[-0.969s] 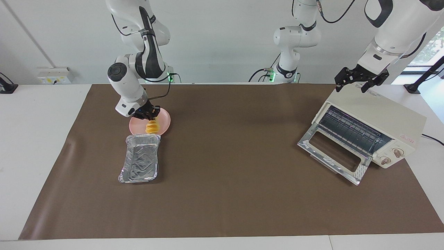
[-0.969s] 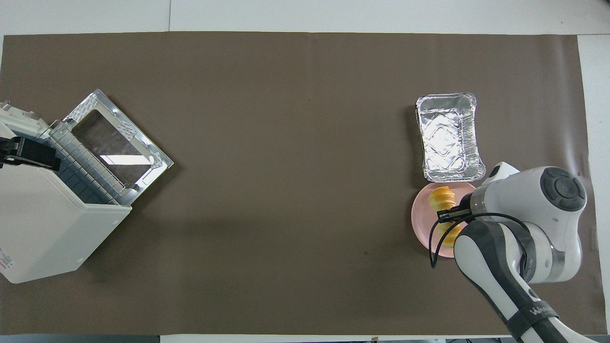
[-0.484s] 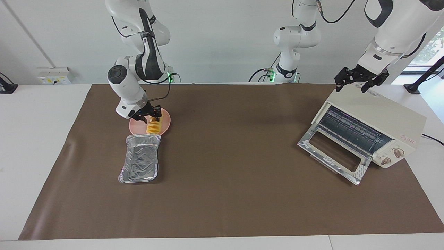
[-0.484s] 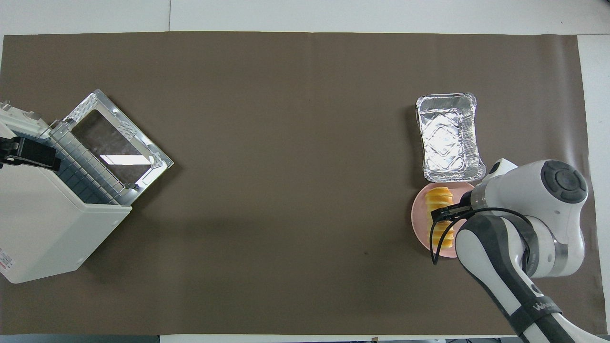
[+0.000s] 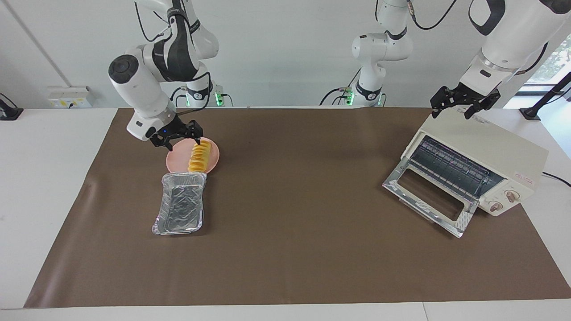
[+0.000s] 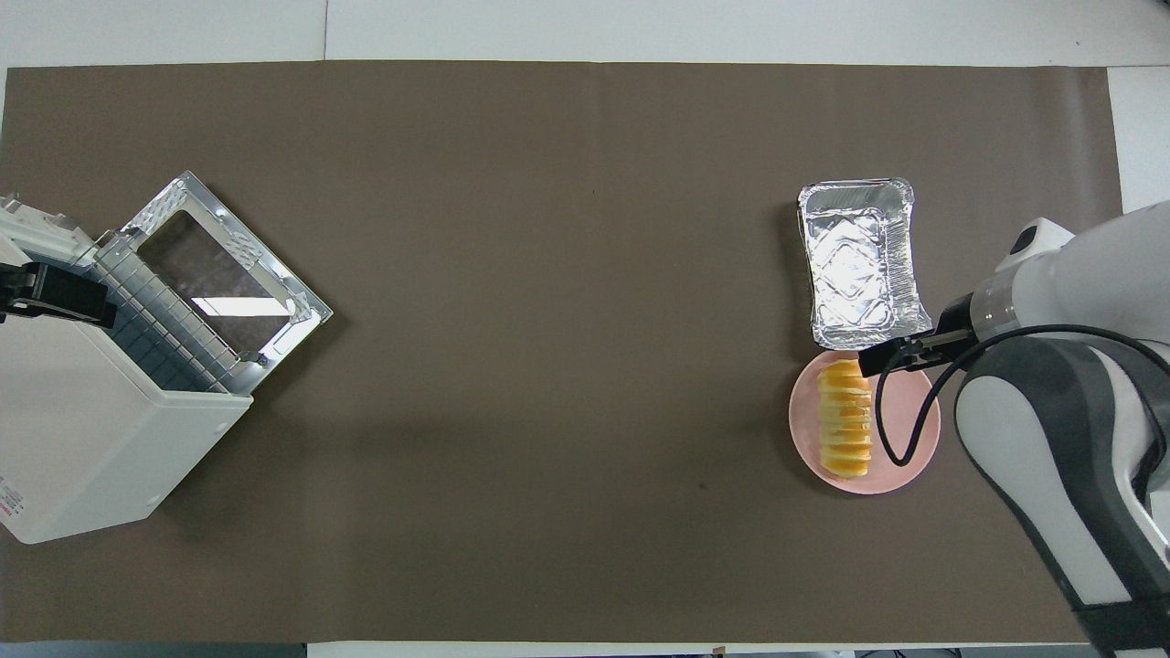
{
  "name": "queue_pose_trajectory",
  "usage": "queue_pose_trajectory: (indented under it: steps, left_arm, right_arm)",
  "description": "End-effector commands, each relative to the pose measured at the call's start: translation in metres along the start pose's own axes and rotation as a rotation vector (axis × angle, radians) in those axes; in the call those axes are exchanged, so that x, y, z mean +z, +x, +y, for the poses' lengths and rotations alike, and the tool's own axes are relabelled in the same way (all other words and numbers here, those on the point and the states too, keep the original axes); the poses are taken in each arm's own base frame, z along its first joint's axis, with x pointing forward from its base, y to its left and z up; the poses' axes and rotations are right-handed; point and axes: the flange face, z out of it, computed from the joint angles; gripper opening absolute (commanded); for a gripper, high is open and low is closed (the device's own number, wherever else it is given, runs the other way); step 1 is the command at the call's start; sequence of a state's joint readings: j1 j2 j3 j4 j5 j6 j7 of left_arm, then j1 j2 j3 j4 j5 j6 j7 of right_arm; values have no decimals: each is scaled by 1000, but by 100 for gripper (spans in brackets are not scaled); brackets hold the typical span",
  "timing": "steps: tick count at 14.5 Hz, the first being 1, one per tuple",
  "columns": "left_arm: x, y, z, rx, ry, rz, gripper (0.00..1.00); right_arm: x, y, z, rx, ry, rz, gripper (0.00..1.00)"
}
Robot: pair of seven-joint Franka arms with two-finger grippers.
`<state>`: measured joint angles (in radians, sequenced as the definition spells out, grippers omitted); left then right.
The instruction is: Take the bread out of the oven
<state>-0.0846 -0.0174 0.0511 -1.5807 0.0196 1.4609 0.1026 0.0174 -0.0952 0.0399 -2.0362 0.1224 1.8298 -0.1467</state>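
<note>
The bread, a ridged yellow-orange loaf, lies flat on a pink plate toward the right arm's end of the table. My right gripper hangs open above the plate's edge, clear of the bread and holding nothing. The cream-white oven stands at the left arm's end with its glass door folded down and its wire rack bare. My left gripper waits open over the oven's top.
A crinkled silver foil tray lies against the plate, farther from the robots than it. A brown mat covers the table between the plate and the oven.
The right gripper opened and let go of the bread, which now lies flat on the plate. The gripper then rose and drew off past the plate's edge. The left arm stayed still.
</note>
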Motion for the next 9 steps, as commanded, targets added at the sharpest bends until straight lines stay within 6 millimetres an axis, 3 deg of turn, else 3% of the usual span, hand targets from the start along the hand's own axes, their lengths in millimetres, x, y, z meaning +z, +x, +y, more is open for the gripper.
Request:
queue_pose_trajectory:
  steps: [1,5,7,9]
  left_arm:
    - [2,-5,-2,8,3,10,100]
    - [1,-5,-2,8,3,12,100]
    - [1,-5,-2,8,3,12,100]
    - [2,-5,-2,8,3,10,100]
  right_arm:
    - [-61,2,-1,11,-9,15,100]
    - [-130,-5,9,16,-94,56,100]
    - [-139,-5,16,31,-103,65,100]
    - [-135,-7,14,60,-101,54,100]
